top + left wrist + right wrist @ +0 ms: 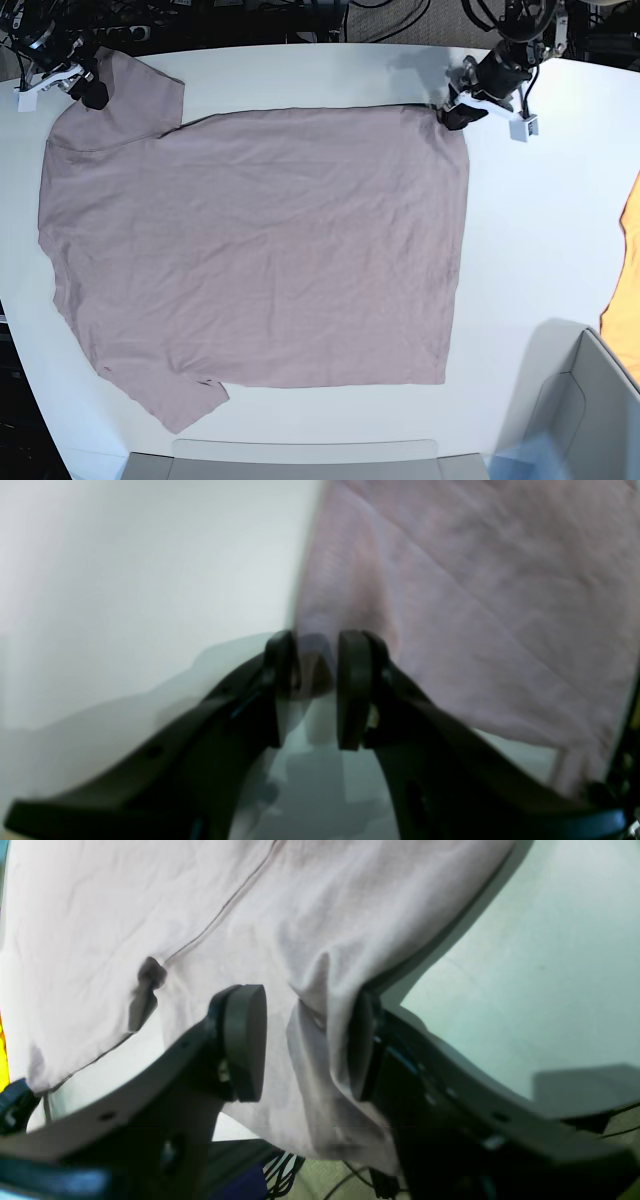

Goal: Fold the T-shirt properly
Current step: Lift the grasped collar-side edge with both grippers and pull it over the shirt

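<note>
The dusty mauve T-shirt [260,240] lies spread flat on the white table [540,230], its sleeves toward the left. My left gripper [447,112] is at the shirt's far right corner. In the left wrist view the left gripper [315,645] stands open by a narrow gap, with the edge of the T-shirt [475,595] reaching between its fingertips. My right gripper [92,95] is at the far left sleeve. In the right wrist view the right gripper [304,1000] is open, and a raised fold of the T-shirt [320,1040] sits between the pads, leaning on the right one.
A bright orange cloth [625,270] lies at the table's right edge. A grey bin [570,410] stands at the front right, and a grey tray edge [300,460] runs along the front. Cables and gear crowd the far side behind both arms.
</note>
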You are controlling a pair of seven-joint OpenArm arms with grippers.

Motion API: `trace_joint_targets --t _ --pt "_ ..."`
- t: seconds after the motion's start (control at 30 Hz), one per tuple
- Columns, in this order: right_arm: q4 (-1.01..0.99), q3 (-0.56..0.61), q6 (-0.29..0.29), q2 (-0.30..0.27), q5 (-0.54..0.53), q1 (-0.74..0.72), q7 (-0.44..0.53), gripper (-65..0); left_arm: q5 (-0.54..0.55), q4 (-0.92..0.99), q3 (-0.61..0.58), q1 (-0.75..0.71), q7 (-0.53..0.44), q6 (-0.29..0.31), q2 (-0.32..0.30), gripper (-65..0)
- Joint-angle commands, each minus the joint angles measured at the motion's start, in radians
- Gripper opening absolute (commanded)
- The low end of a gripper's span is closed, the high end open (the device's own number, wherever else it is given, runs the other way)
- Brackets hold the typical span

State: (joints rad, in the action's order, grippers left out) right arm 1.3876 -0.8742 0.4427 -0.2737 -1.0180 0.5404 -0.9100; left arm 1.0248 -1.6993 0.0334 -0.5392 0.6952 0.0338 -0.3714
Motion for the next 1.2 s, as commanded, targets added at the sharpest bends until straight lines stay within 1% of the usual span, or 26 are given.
trace_joint_targets --t 0.0,0.07,0.13,0.17,0.23,0.3,0.37,0.4,0.47,0.67,0.73,0.87,1.0,1.17 --pt "-0.004 0.022 -0.029 -0.003 0.080 0.011 -0.057 -38.6 -0.022 0.032 -0.028 0.012 0.042 -0.035 -0.002 -48.1" --pt "-0.004 0.040 -0.029 -0.003 0.080 0.011 -0.056 -38.9 -0.022 0.080 -0.053 0.032 0.034 -0.035 0.001 -48.3" --pt "-0.004 0.046 -0.029 -0.002 0.080 0.011 -0.054 -41.0 -0.022 0.104 -0.053 0.038 0.031 -0.035 0.018 -48.7" --pt "-0.004 0.046 -0.029 -0.002 0.080 0.011 -0.054 -43.0 -0.022 0.107 -0.042 0.038 0.031 -0.035 0.024 -49.8" --pt "-0.003 0.046 -0.029 -0.003 0.080 0.011 -0.054 -48.3 -0.022 0.109 -0.019 0.038 0.033 -0.035 0.028 -55.5" --pt "-0.003 0.040 -0.029 -0.003 0.081 0.011 -0.054 -55.6 -0.024 0.114 0.006 0.038 0.033 -0.035 0.028 -64.9" --pt "-0.003 0.039 -0.029 -0.005 0.081 0.011 -0.053 -63.0 -0.024 0.126 0.032 0.035 0.034 -0.035 0.028 -65.0" --pt "-0.003 0.037 -0.029 -0.005 0.081 0.011 -0.053 -65.0 -0.024 0.132 0.044 0.035 0.034 -0.035 0.028 -65.0" --pt "0.003 0.037 -0.029 -0.019 0.081 0.014 -0.053 -65.0 -0.024 0.135 0.075 0.032 0.036 -0.035 0.028 -65.0" --pt "0.123 0.037 -0.029 -0.017 0.086 0.056 -0.051 -65.0 -0.022 0.126 0.179 -0.006 0.039 -0.035 0.027 -65.0" --pt "0.181 0.037 -0.029 -0.016 0.112 0.073 -0.051 -65.0 -0.022 0.126 0.208 -0.009 0.045 -0.035 0.025 -65.0" --pt "0.247 0.036 -0.029 0.001 0.169 0.100 -0.051 -65.0 -0.022 0.112 0.253 -0.065 0.045 -0.035 0.022 -65.0" --pt "0.293 -0.018 -0.028 0.024 0.175 0.139 -0.051 -65.0 -0.022 0.071 0.308 -0.131 0.045 -0.033 0.022 -65.0" --pt "0.350 -0.064 -0.028 0.027 0.175 0.166 -0.051 -65.0 -0.022 -0.009 0.371 -0.210 0.045 -0.033 0.022 -65.0"
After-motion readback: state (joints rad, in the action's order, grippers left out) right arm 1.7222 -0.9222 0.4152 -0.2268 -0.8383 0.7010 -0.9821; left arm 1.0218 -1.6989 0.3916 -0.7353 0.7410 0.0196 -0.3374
